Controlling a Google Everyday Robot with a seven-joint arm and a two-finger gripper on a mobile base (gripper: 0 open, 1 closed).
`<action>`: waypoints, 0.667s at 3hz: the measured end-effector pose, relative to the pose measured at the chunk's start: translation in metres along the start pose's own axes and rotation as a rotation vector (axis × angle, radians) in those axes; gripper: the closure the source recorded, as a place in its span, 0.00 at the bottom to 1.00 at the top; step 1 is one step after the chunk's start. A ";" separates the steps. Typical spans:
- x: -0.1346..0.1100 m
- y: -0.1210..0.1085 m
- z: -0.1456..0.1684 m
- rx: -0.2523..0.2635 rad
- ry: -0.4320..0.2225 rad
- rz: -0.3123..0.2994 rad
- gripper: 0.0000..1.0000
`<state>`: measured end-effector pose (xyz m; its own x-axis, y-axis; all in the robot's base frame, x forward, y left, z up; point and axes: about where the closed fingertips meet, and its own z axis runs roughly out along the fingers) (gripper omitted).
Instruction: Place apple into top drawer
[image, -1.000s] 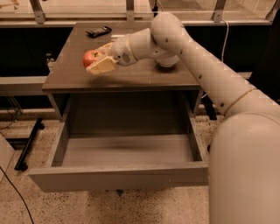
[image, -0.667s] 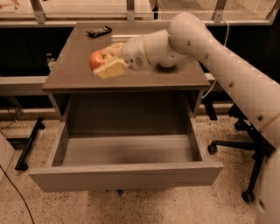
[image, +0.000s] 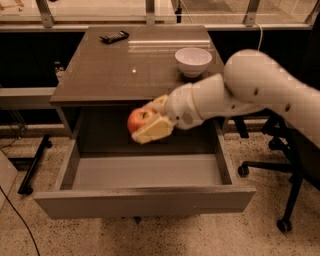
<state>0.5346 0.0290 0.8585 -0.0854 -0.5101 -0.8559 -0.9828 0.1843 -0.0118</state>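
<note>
My gripper (image: 145, 122) is shut on the apple (image: 137, 120), a small red-orange fruit with a yellowish patch. It holds the apple in the air over the back part of the open top drawer (image: 145, 172), just in front of the front edge of the cabinet top (image: 125, 70). The drawer is pulled far out, and its smooth grey inside shows nothing in it. My white arm (image: 250, 90) reaches in from the right.
A white bowl (image: 193, 60) stands on the cabinet top at the right. A dark remote-like object (image: 114, 36) lies at the back left. An office chair base (image: 272, 170) stands right of the drawer. A black stand foot (image: 32, 170) is at the left.
The arm has carried the apple from above the cabinet top's left part forward and down, so it now hangs over the open drawer.
</note>
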 end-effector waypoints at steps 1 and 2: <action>0.040 0.026 0.016 -0.008 0.044 0.087 1.00; 0.059 0.023 0.040 0.012 0.039 0.123 1.00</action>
<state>0.5139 0.0369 0.7865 -0.2116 -0.5150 -0.8307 -0.9624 0.2577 0.0855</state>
